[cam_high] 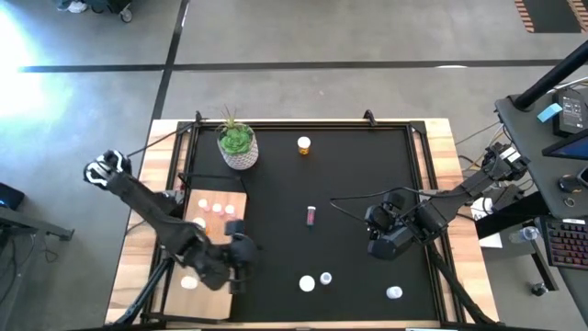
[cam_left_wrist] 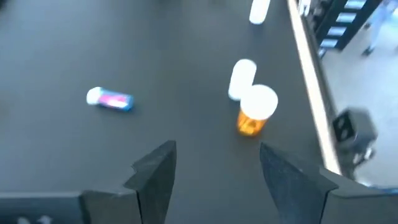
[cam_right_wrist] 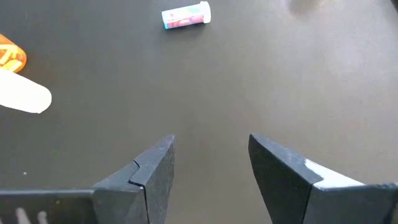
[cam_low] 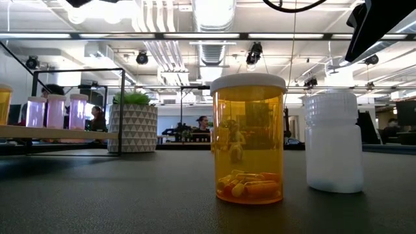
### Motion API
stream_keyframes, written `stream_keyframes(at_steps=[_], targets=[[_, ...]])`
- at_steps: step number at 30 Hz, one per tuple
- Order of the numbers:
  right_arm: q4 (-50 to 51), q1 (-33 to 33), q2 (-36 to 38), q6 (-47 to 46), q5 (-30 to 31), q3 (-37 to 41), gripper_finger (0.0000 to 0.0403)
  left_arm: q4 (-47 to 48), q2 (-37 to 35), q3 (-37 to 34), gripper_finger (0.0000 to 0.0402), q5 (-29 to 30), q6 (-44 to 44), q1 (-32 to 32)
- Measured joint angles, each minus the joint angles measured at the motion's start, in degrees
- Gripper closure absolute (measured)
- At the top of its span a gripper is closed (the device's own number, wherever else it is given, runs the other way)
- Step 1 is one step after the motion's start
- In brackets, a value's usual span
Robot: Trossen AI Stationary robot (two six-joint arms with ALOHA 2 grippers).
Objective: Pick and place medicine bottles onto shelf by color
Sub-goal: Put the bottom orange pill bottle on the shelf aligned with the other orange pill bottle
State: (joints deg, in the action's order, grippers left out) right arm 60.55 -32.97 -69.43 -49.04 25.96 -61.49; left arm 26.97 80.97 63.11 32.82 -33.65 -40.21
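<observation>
Seen from above, the large black mat [cam_high: 358, 184] covers the wooden table. The flat pale-plywood shelf board [cam_high: 235, 199] lies at about 9 o'clock of the mat's centre; three pink-bodied, white-capped bottles [cam_high: 217, 209] stand on it in a row, and one more white cap [cam_high: 189, 283] shows on its near end. In the low view these pink bottles [cam_low: 55, 111] are seen standing upright on the shelf edge [cam_low: 39, 132].

The white speckled pot with a green plant [cam_high: 237, 145] stands at about 11 o'clock. An upright orange bottle with a white cap [cam_high: 303, 144] is placed at 12 o'clock. A small pink bottle [cam_high: 311, 216] lies on its side near the centre. At 6 o'clock an orange pill bottle [cam_high: 307, 283] and a white bottle [cam_high: 325, 278] stand just beside each other – upright, capsules visible in the orange one [cam_low: 248, 140]. Another white bottle [cam_high: 394, 293] rests at about 5 o'clock.

The left gripper [cam_high: 241, 267] hangs at the shelf's near right corner – fingers spread, nothing between them [cam_left_wrist: 217, 171]. The right gripper [cam_high: 378, 234] hangs over bare mat at about 3 o'clock, fingers likewise spread and empty [cam_right_wrist: 211, 165].
</observation>
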Motion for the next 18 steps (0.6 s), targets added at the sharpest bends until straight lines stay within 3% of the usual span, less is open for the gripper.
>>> stream_keyframes(at_steps=[8, 13, 18], targets=[[0.0, 0.0, 0.0, 0.0, 0.0, 0.0, 0.0209, -18.2, 10.3, 1.7, 0.0165, -2.1, -0.5, 2.5], [0.0, 0.0, 0.0, 0.0, 0.0, 0.0, 0.0209, -20.6, 16.4, 4.4, 0.0129, -2.5, 0.0, 3.0], [0.0, 0.0, 0.0, 0.0, 0.0, 0.0, 0.0209, -21.9, 23.3, 8.1, 0.012, -2.8, 2.9, 3.5]])
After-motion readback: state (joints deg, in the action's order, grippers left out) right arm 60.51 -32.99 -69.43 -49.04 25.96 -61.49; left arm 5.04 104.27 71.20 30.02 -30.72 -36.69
